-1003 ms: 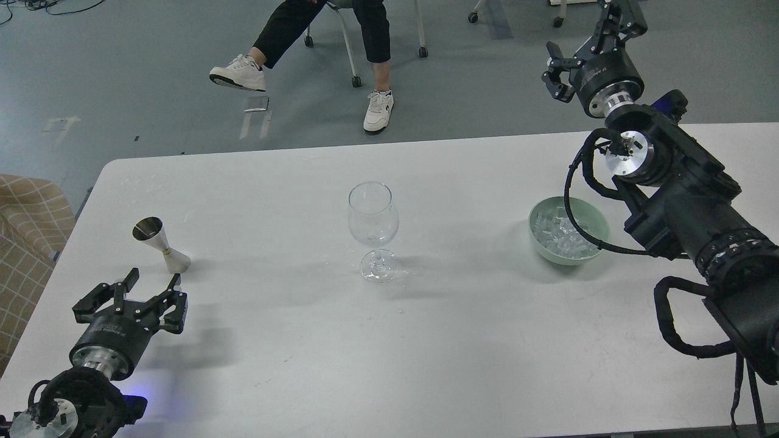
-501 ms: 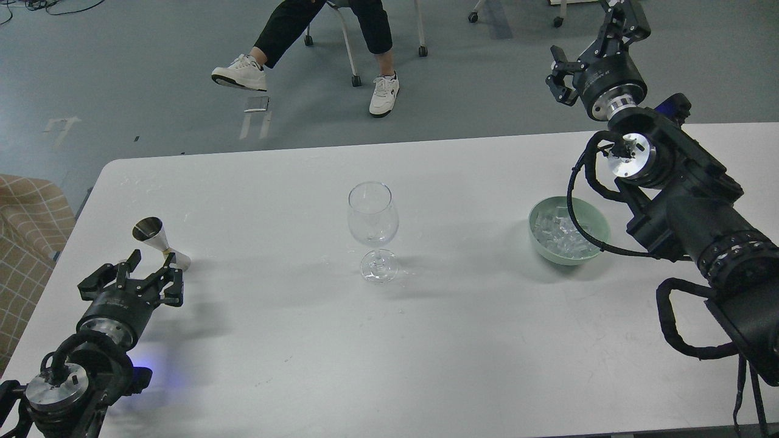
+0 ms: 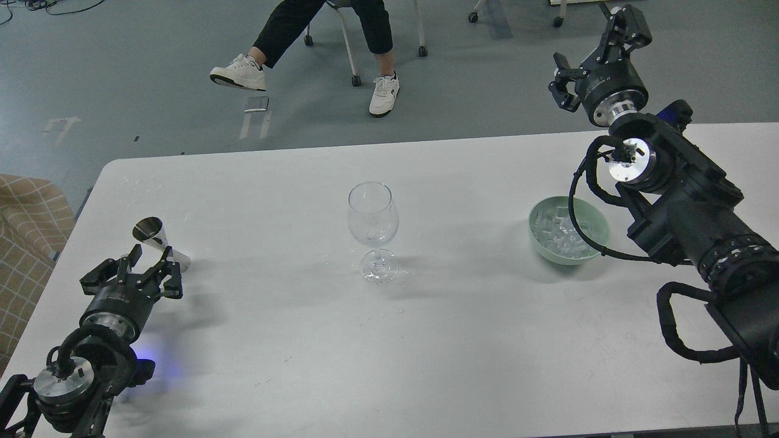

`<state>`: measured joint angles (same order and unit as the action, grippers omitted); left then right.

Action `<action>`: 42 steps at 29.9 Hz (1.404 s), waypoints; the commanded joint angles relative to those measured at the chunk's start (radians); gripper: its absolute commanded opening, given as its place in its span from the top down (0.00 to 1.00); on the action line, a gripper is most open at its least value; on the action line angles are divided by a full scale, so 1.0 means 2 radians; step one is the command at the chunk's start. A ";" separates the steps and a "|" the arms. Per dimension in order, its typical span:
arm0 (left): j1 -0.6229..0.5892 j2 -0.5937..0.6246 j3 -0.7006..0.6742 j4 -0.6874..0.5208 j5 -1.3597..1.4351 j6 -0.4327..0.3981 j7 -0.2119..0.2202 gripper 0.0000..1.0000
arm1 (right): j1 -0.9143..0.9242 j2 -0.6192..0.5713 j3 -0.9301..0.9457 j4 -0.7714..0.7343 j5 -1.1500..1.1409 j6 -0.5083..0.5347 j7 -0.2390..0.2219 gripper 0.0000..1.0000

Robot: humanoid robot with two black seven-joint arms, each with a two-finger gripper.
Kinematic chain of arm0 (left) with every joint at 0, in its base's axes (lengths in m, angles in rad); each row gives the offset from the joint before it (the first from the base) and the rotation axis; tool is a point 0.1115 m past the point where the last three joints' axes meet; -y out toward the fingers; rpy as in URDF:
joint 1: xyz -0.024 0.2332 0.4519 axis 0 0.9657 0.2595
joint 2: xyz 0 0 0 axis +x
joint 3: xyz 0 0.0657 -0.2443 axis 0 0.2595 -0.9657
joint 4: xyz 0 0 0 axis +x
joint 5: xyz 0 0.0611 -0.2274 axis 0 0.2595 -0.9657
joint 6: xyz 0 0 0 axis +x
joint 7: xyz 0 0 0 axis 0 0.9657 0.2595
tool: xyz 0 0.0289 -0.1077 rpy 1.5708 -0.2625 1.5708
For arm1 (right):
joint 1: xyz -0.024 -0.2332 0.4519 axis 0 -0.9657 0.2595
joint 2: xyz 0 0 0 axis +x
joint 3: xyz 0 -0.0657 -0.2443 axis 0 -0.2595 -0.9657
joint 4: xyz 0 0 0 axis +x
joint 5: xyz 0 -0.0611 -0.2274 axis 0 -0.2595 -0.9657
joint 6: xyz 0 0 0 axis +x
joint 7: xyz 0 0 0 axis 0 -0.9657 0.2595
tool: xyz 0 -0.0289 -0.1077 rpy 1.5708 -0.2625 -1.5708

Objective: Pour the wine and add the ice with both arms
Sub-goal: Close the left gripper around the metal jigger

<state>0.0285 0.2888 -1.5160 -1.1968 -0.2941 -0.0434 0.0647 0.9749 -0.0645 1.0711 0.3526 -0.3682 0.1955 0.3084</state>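
A clear wine glass stands upright at the middle of the white table. No liquid shows in it. A steel jigger stands at the left; its contents cannot be seen. A pale green bowl of clear ice cubes sits at the right. My left gripper is open and empty, just in front of the jigger, its fingers near the jigger's base. My right gripper is open and empty, raised high beyond the table's far edge, well behind the bowl.
A seated person's legs and white shoes are on the floor beyond the table's far edge, beside a wheeled chair. A checked tan cushion lies off the table's left edge. My right arm's cables hang over the bowl.
My left gripper has moved forward toward the jigger and now reaches its base. My right gripper has shifted slightly down and right. Glass, jigger and bowl have not moved.
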 commanded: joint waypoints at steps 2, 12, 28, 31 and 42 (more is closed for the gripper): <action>-0.017 0.000 0.000 0.022 0.001 -0.001 0.007 0.50 | 0.000 0.000 0.000 0.000 -0.001 0.000 0.000 0.00; -0.036 -0.009 -0.001 0.035 0.000 0.000 0.014 0.50 | -0.001 0.001 -0.001 -0.001 -0.001 0.000 0.000 0.00; -0.070 -0.013 -0.004 0.086 -0.001 -0.002 0.016 0.51 | -0.006 0.001 -0.002 -0.001 -0.002 0.000 0.000 0.00; -0.079 -0.013 -0.004 0.097 -0.001 -0.007 0.016 0.51 | -0.005 0.001 -0.002 -0.001 -0.002 0.000 0.000 0.00; -0.091 -0.014 -0.017 0.115 -0.001 -0.008 0.021 0.52 | -0.007 0.001 -0.002 0.000 -0.002 -0.001 0.000 0.00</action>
<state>-0.1458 0.2618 -1.5474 -0.9765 -0.2961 -0.0599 0.0994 0.9638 -0.0629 1.0676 0.3529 -0.3713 0.1944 0.3083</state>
